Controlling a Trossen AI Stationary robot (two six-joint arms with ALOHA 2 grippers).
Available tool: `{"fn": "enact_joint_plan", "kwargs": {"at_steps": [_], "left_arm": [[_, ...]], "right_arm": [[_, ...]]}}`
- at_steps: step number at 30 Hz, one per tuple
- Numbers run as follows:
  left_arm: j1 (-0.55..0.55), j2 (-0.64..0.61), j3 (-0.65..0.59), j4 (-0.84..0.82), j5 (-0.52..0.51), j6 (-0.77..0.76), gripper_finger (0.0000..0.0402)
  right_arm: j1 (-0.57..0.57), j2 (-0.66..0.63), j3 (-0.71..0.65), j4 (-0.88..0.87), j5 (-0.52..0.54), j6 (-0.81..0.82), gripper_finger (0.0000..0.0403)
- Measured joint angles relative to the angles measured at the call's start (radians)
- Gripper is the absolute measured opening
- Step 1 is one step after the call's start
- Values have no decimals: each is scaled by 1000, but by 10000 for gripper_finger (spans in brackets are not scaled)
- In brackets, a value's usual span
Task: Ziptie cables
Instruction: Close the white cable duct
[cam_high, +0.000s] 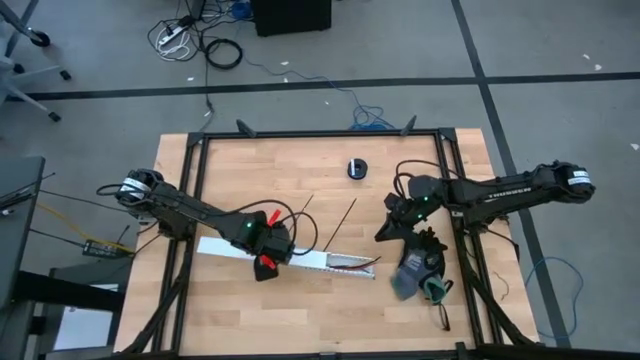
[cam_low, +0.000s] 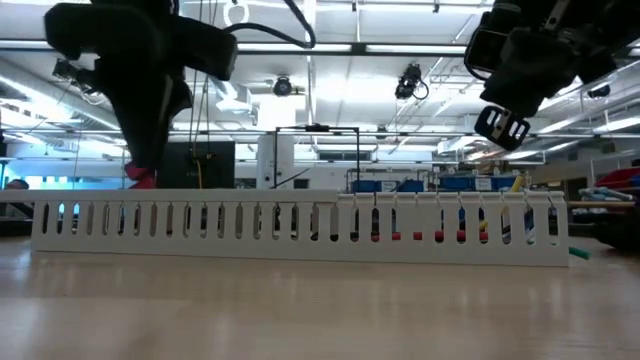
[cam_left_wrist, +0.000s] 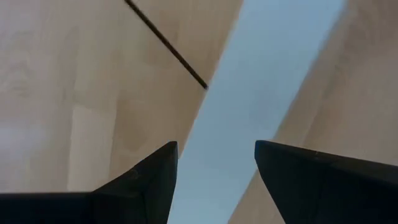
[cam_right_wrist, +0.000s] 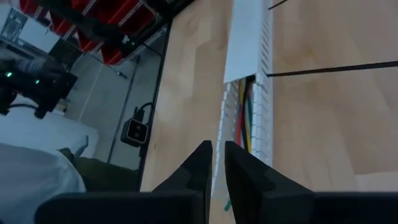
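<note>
A: Start from the near edge of the bench. What have you got there?

B: Pale wood planks, smooth. Just past that lies the white slotted channel, stiff plastic with comb-like walls. Your left claw sits right over its lidded end, fingers spread either side of the flat lid and gripping nothing.

A: And the cables?

B: The cables lie inside the channel's uncovered end; thin, limp wires, red, yellow and green showing through the slots. Your right claw hangs above that end, fingers pinched nearly together and empty.

A: The zipties?

B: Farther back, the zipties stick out from the channel's far side, thin, straight black strips, well apart from both claws.

A: So how should you go about it?

B: I'd judge the wires must come out first. Get the left claw pressing the channel steady, open the right, and pinch the bundle low so no strand slips.
</note>
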Motion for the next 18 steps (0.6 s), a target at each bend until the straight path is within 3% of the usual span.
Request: {"fn": "enact_joint_plan", "kwargs": {"at_steps": [12, 18], "left_arm": [[-2, 0, 0, 95, -22, 17, 209], [6, 0, 0, 87, -47, 166, 209]], "right_arm": [[-11, 0, 0, -5, 7, 103, 40], [2, 0, 0, -2, 161, 110, 40]]}}
